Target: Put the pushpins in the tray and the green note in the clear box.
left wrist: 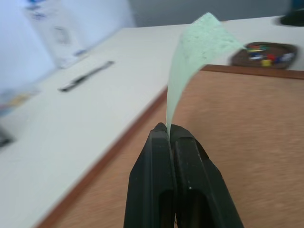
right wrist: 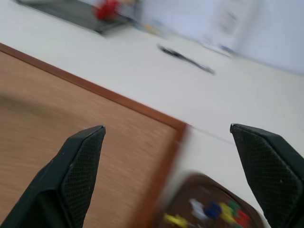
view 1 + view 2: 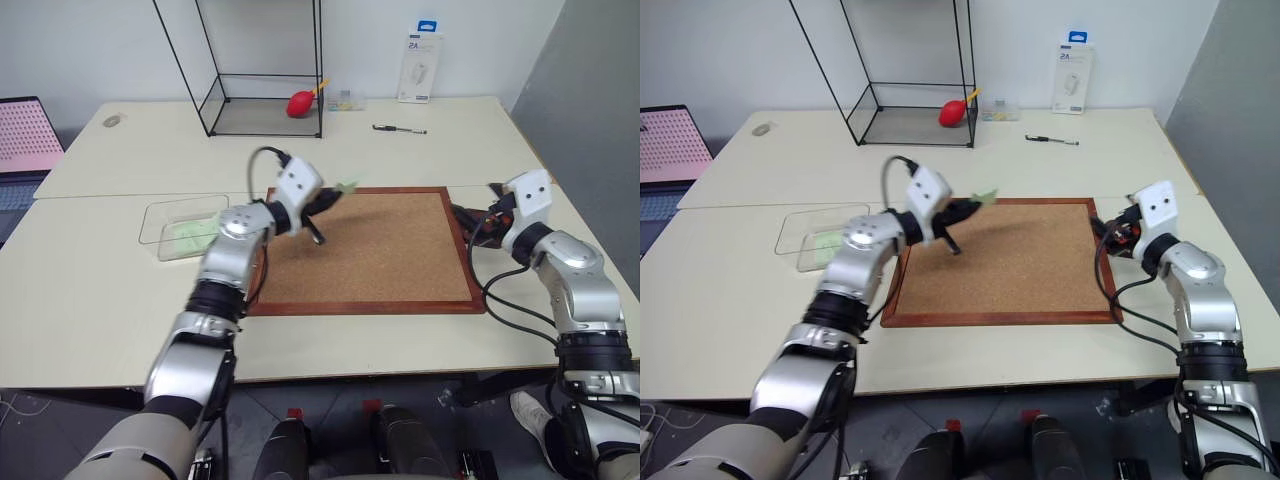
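My left gripper is shut on one edge of the green note. It holds the note in the air over the far left part of the corkboard, and the paper curls up from the fingertips. The clear box lies on the table left of the corkboard, with a pale green slip inside it. My right gripper is open, with nothing between its fingers, just past the corkboard's right edge. Beneath it sits the dark brown tray, holding several coloured pushpins.
A tall black-framed glass case stands at the back of the table with a red blower inside it. A black pen and a white package lie at the back right. A pink panel is at the far left.
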